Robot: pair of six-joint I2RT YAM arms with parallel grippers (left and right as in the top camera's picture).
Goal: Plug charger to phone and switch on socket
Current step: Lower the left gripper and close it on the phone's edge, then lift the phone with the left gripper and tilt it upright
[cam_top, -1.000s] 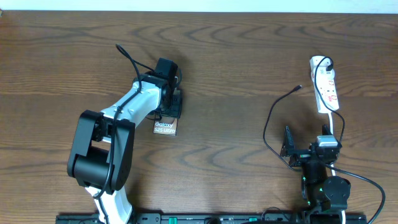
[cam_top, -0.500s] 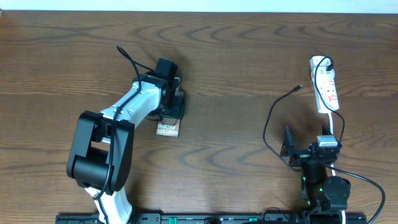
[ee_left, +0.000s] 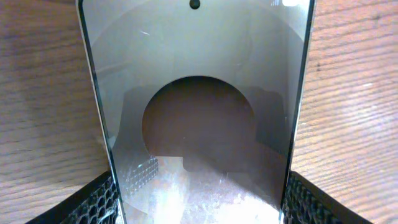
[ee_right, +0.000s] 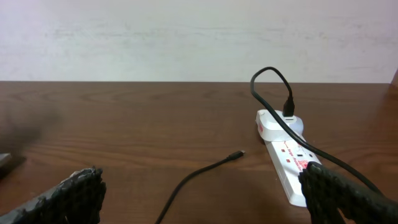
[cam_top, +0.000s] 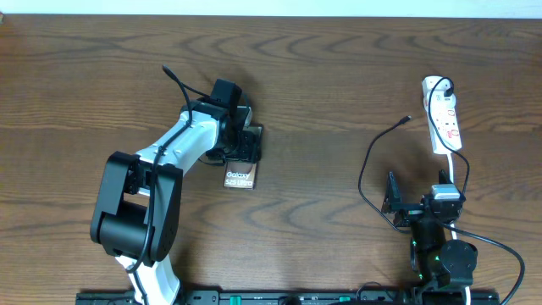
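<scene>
Half the phone (cam_top: 240, 177) hides under the left gripper (ee_left: 200, 202) clamping its edges; the right gripper (ee_right: 202, 182), wide apart, leaves the socket (ee_right: 281, 152) beside the charger (ee_right: 208, 167) in view.

Left arm (cam_top: 182, 142) first: white shell links between big black joint housings, with a thin black cable looping off the upper link. The left gripper (cam_top: 244, 146) is all black, its jaws faced with knobbly black pads (ee_left: 99, 200). The right arm (cam_top: 436, 241) is black throughout, with small green lights glowing low down. The right gripper (ee_right: 205, 196) has the same textured pads.
</scene>
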